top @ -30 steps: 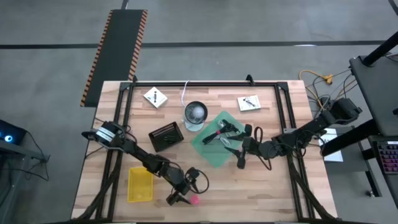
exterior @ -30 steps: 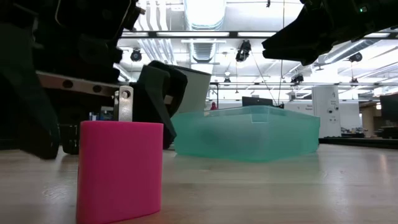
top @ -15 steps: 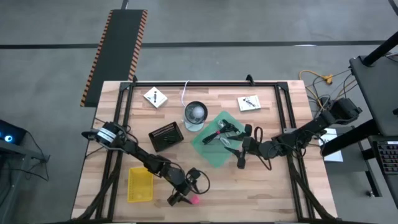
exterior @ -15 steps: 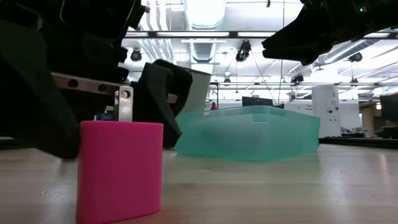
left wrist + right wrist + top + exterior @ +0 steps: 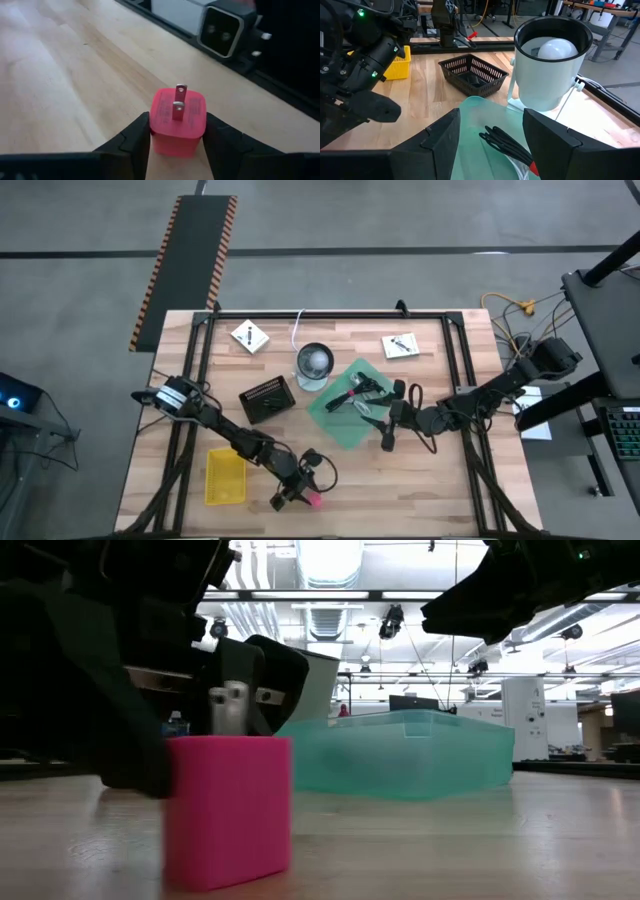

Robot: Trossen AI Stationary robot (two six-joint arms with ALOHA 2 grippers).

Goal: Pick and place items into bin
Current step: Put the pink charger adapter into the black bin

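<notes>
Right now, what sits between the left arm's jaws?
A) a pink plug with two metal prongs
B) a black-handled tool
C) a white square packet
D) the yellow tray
A: the left wrist view shows the left gripper with its jaws on both sides of the pink plug, prongs pointing up.

No legible text, labels — nothing readable

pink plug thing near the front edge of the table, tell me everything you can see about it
The pink plug is a small boxy wall adapter with rounded corners, in what looks like matte plastic. Two flat metal prongs, each with a small hole, stick straight up from its top. It stands upright on the wooden table, near the front edge, beside the yellow bin. The left hand straddles it, a dark finger pressed against each side; it is not lifted.
</notes>
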